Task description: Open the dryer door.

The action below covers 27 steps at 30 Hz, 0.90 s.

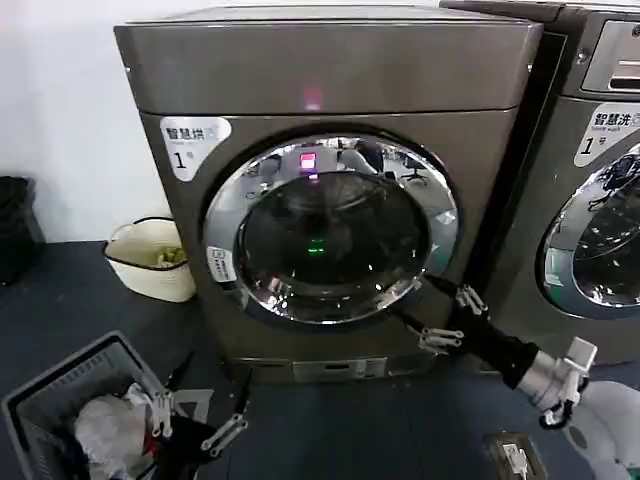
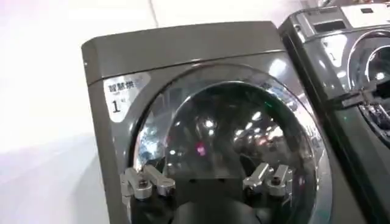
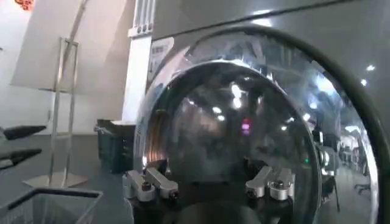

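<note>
From the head camera I had the dryer door [image 1: 330,228] sitting shut in the front of the bronze-grey machine [image 1: 330,70], its chrome rim flush against the panel all the way round as far as I could judge. So the job itself had not begun to show: no gap, no swing.

My right gripper [image 1: 438,308] was up at the lower right edge of the door, fingers spread apart, the tips just beside the chrome rim (whether they were touching it I could not tell). Its wrist camera looked straight into the dark glass [image 3: 244,128] from close in, which fit with the arm being right at the door.

The left gripper [image 1: 205,405] hung low near the floor by the grey basket [image 1: 60,400] of laundry, also spread and holding nothing, well apart from the door.

My reading was that the approach was about done and everything else remained: get the fingers behind the rim or handle, close, then pull the door out on its hinge.
</note>
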Available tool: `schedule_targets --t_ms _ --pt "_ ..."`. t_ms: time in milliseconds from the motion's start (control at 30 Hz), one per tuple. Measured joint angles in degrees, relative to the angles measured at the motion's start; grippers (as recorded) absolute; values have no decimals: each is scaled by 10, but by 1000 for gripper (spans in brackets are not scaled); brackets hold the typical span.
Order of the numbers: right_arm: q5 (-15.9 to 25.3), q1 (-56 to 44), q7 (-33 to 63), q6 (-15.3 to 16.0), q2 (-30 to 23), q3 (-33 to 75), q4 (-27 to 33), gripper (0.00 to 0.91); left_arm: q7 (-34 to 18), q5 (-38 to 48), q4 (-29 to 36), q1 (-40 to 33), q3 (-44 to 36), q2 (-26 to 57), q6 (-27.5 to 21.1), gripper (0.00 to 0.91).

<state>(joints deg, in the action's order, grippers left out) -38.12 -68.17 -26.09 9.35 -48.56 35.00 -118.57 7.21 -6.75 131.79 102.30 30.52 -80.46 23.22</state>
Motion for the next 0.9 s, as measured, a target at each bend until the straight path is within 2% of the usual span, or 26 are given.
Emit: schedule_targets --t_ms 900 --pt "35 171 65 -6 -33 -184 86 907 0 -9 21 11 -2 -11 3 907"
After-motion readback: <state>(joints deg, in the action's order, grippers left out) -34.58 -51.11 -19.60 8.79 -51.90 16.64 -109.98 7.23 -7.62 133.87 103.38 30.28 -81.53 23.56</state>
